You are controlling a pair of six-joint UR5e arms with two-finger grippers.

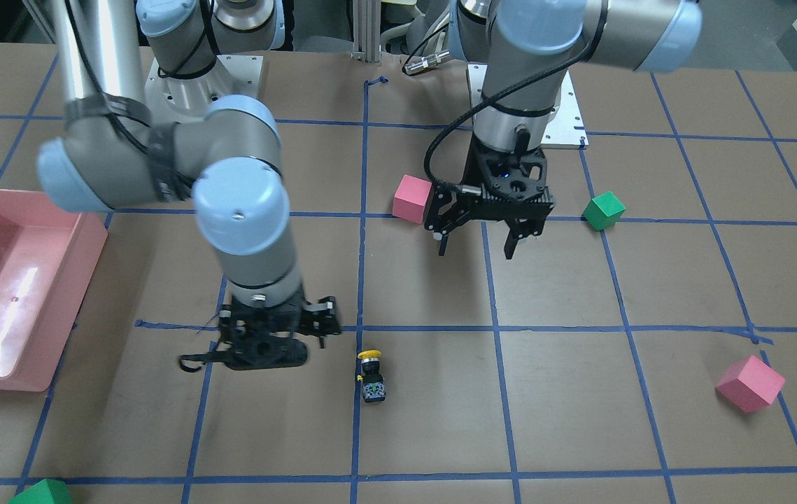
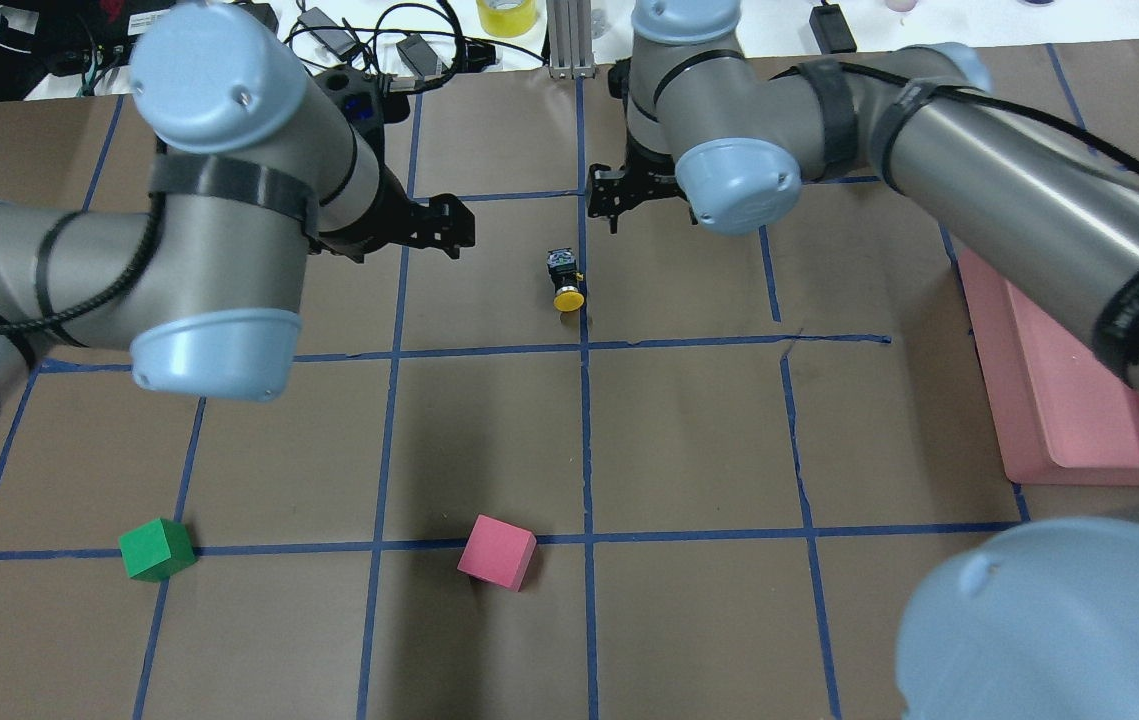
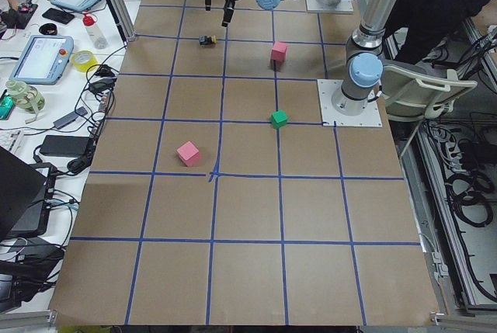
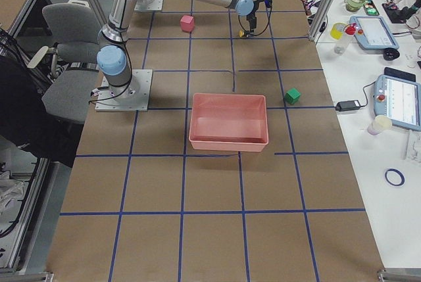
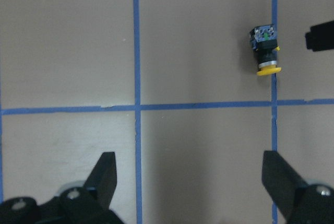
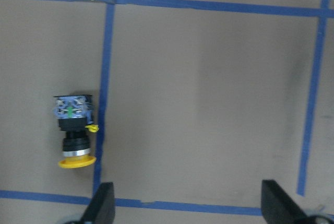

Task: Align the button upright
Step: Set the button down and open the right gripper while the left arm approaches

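We found the small yellow-capped black push-button (image 1: 371, 376) lying sideways on the brown worktop (image 1: 580, 420) between the left end effector (image 1: 476, 246) and right end effector (image 6: 189, 203), both wide open and empty, where we judged an off-centre pinch might roll it away.

The left arm (image 2: 179, 250) and the right arm (image 2: 1009, 190) both reach out with elbows bent and wrists turned straight down, the left gripper (image 1: 476, 246) hanging with its two fingers spread wide and clasping nothing, the right gripper (image 6: 190, 205) lower, likewise parted and empty.
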